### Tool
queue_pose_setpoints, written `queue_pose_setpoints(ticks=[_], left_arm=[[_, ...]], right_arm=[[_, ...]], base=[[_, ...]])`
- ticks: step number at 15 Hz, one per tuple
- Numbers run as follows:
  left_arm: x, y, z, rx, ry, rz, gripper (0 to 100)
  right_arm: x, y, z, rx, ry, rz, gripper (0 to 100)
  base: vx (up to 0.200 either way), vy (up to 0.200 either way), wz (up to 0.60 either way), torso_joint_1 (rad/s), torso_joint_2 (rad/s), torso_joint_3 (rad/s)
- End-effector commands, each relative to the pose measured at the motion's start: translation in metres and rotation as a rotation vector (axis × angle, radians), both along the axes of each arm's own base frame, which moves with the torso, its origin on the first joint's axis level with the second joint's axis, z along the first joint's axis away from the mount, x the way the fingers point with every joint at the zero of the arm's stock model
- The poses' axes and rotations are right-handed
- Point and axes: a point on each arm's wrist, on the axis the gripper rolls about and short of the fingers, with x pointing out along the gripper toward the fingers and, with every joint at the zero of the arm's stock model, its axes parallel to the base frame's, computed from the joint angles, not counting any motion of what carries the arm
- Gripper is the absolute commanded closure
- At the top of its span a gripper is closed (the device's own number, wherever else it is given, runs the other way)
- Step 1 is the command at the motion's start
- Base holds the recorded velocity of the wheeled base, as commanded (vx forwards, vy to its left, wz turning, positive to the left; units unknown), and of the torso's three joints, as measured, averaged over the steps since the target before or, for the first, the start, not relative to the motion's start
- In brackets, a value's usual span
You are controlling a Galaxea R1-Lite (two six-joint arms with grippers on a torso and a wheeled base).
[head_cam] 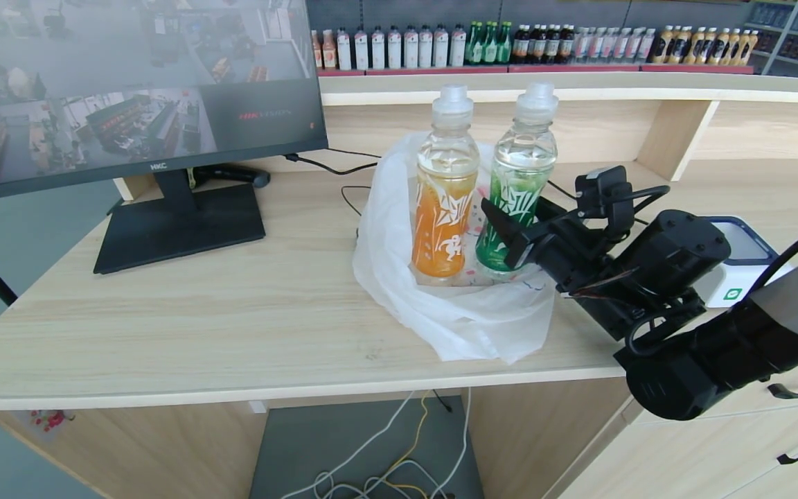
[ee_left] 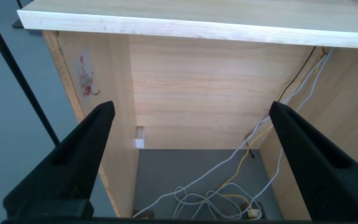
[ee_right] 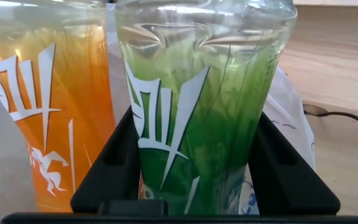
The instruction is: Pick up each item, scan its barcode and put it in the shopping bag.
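A white shopping bag (head_cam: 440,312) sits open on the wooden counter (head_cam: 233,312), and two bottles stand upright inside it. The orange bottle (head_cam: 444,208) (ee_right: 48,124) is on the left. Beside it on the right is the green bottle (head_cam: 524,173) (ee_right: 204,112). My right gripper (head_cam: 513,239) (ee_right: 197,180) comes in from the right and is shut on the green bottle's lower half, with a black finger (ee_right: 114,155) pressed against each side. My left gripper (ee_left: 191,112) hangs open below the counter's front edge, holding nothing.
A monitor (head_cam: 129,90) stands at the back left with a black handheld device (head_cam: 233,173) behind its base. A white scanner box (head_cam: 738,263) sits right of the bag. Cables (ee_left: 216,193) lie under the counter. Drawers (head_cam: 787,430) are at the lower right.
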Motion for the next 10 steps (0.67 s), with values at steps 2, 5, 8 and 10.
queue_pose_setpoints(ticks=[2, 5, 8, 10], left_arm=[[0.0, 0.0, 0.0, 0.0, 0.0, 0.0, 0], [0.0, 0.0, 0.0, 0.0, 0.0, 0.0, 0], [0.0, 0.0, 0.0, 0.0, 0.0, 0.0, 0], [0.0, 0.0, 0.0, 0.0, 0.0, 0.0, 0]], right_arm=[[0.0005, -0.0016, -0.0007, 0.018, 0.013, 0.001, 0], [0.0016, -0.0068, 0.0016, 0.023, 0.008, -0.018, 0], [0.0019, -0.0067, 0.001, 0.022, 0.01, -0.018, 0], [0.0017, -0.0062, 0.001, 0.022, 0.01, -0.017, 0]], base=[[0.0, 0.0, 0.0, 0.0, 0.0, 0.0], [0.0, 0.0, 0.0, 0.0, 0.0, 0.0], [0.0, 0.0, 0.0, 0.0, 0.0, 0.0], [0.0, 0.0, 0.0, 0.0, 0.0, 0.0]])
